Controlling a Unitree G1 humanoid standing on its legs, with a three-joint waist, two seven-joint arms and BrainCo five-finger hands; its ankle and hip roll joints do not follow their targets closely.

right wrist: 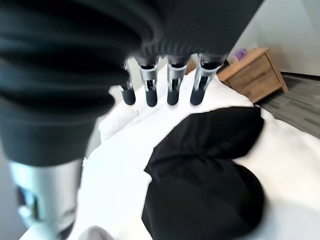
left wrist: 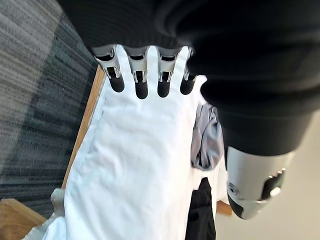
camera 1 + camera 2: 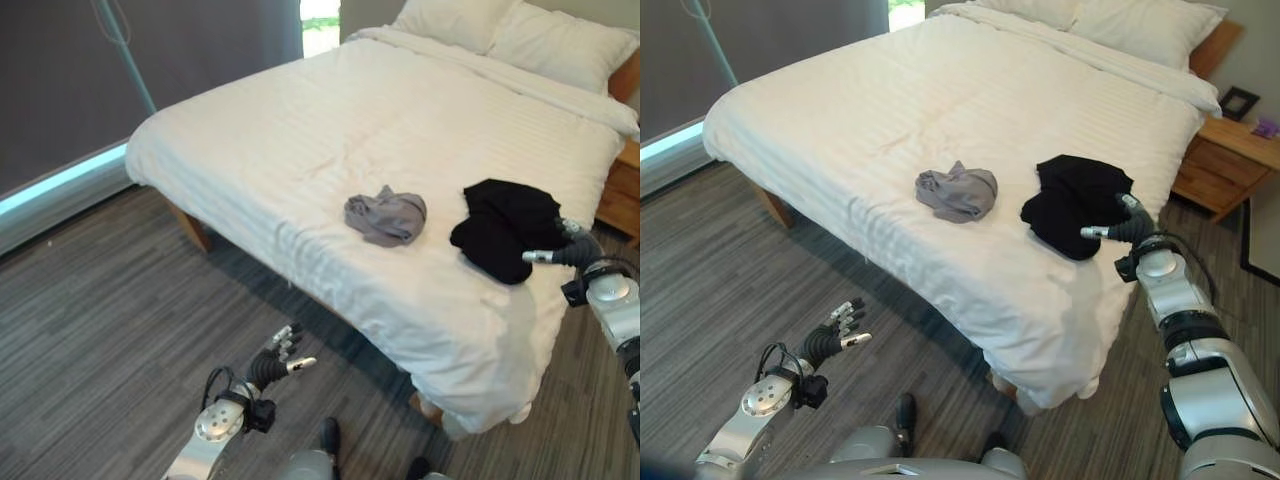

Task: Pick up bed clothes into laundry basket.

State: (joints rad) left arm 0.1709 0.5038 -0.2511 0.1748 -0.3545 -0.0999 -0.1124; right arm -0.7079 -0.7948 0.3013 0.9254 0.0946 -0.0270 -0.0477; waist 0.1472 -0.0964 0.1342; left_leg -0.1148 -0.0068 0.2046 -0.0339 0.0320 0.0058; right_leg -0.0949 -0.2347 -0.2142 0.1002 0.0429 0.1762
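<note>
White bed [image 3: 300, 130] across upper and centre frame of the left eye view, far corner and pillows [image 3: 520, 35] cut off at the upper right edge. Grey garment [image 3: 386, 216] crumpled right of centre on the bed, near its front edge. Black garment [image 3: 505, 228] bunched just to the right of it, apart from it. Right hand [image 3: 568, 250] at the right edge, just beside the black garment's right side, fingers straight and spread in the right wrist view, holding nothing; contact with the cloth hard to make out. Left hand [image 3: 280, 358] low in the frame over the striped floor [image 3: 100, 330], fingers relaxed and open, empty. Wooden nightstand [image 3: 1225, 155] at right in the right eye view, partly hidden behind the bed.
</note>
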